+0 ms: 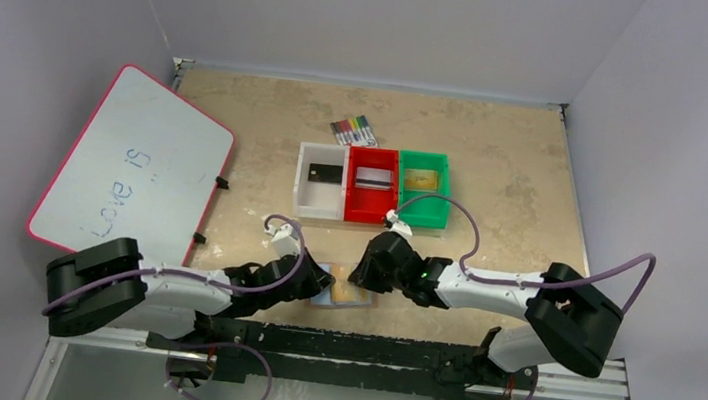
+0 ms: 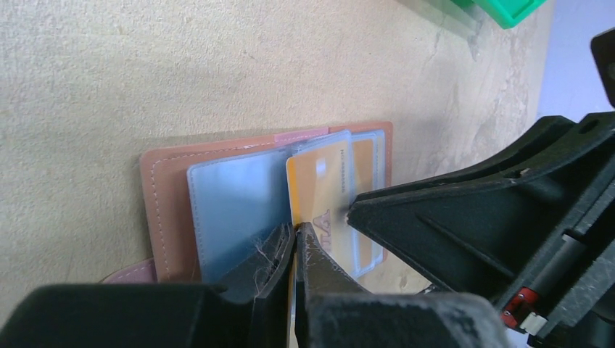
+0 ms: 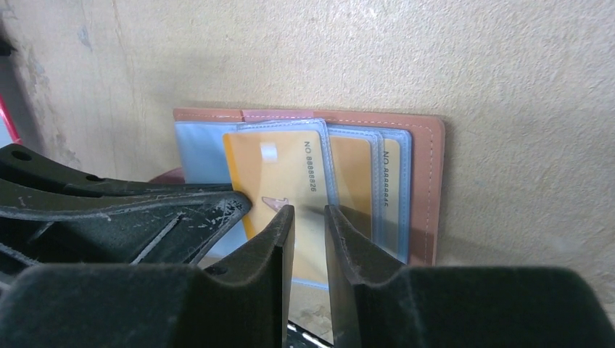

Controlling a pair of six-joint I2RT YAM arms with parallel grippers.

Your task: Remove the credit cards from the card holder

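Reaching low and inward from both sides of the table point(image 1: 494, 176), the left gripper point(image 1: 322, 282) and right gripper point(image 1: 364, 270) meet over the card holder point(image 1: 351, 297). It lies open and flat near the front edge, long axis left to right.

Left wrist view: jaws pressed together partway along the left long edge of a gold card point(image 2: 319, 190), which points lengthwise away inside the holder. Whether they pinch it cannot be told.

Right wrist view: jaws slightly apart, tips at the same card.
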